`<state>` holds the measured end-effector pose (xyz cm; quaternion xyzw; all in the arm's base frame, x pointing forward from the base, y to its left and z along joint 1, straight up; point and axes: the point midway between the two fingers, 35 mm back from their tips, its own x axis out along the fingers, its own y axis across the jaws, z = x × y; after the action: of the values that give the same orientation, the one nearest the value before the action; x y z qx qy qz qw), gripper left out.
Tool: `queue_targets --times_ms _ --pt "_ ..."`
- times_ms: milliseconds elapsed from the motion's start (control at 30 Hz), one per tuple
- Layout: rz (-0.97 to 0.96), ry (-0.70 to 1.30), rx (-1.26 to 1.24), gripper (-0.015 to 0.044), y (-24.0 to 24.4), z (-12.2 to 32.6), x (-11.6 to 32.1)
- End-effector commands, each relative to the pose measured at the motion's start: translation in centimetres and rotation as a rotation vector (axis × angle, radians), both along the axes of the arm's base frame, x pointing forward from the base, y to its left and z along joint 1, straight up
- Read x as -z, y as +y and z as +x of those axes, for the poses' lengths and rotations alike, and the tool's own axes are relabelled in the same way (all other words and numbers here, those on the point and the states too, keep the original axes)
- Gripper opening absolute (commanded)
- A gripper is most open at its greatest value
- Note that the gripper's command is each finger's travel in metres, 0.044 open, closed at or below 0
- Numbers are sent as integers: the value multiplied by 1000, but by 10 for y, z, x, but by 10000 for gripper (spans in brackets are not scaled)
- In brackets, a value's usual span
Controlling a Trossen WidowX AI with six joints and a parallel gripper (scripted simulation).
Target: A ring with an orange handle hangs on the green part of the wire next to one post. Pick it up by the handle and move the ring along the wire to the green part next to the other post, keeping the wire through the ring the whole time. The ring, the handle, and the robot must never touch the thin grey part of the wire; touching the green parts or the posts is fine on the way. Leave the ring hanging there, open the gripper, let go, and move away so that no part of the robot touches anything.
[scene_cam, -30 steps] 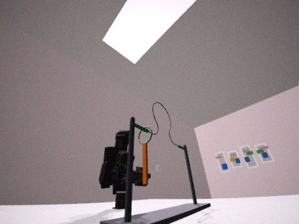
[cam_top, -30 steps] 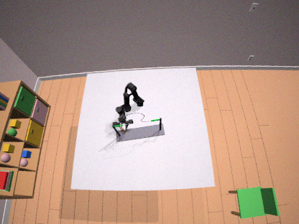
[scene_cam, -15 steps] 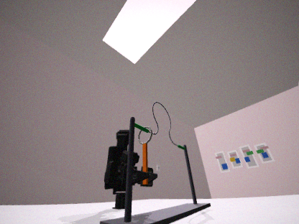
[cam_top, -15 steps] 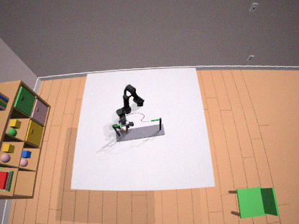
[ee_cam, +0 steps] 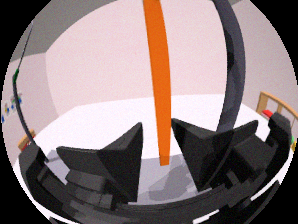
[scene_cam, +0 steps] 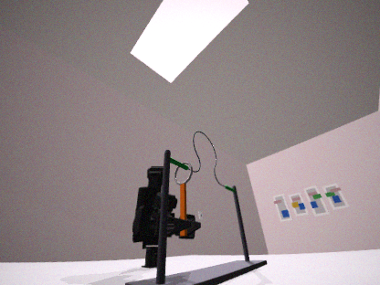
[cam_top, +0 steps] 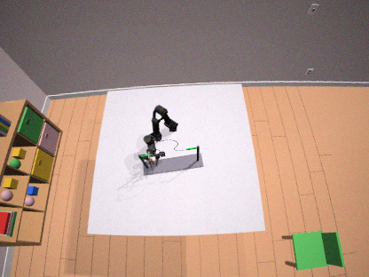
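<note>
Ring [scene_cam: 176, 174] with its orange handle [scene_cam: 183, 205] hangs on the green part [scene_cam: 177, 162] of the wire, right beside the near post [scene_cam: 163, 215]. In the top view that post stands at the 9 o'clock end of the dark base [cam_top: 177, 165]. The other post [scene_cam: 239, 224] stands at the 3 o'clock end, with its own green part [scene_cam: 228, 187]. The thin grey wire [scene_cam: 207, 142] loops up between the two.

The handle points straight down to 6 o'clock from the ring. The hand [scene_cam: 184, 226] sits level at the handle's lower end.

From the wrist camera, the handle [ee_cam: 158, 76] runs down between the two dark fingers, its tip just inside them. The hand [ee_cam: 158, 132] is partly open: its jaws flank the handle closely, with a sliver of daylight on the 9 o'clock side, and they are not clamped on it.

The arm [cam_top: 159, 124] rises at 12 o'clock from the ring's post, on the white mat [cam_top: 213, 200].
</note>
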<state>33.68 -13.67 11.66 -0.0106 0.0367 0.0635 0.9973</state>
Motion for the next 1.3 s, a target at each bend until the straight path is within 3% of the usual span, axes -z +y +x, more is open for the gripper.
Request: queue_targets --times_ms 0,100,500,1267 --pt "2 -1 6 160 -1 0 0" --pt "2 -1 6 160 -1 0 0" --pt "0 0 0 -150 0 0 0" --pt "-1 -1 -10 -150 -4 1 -21"
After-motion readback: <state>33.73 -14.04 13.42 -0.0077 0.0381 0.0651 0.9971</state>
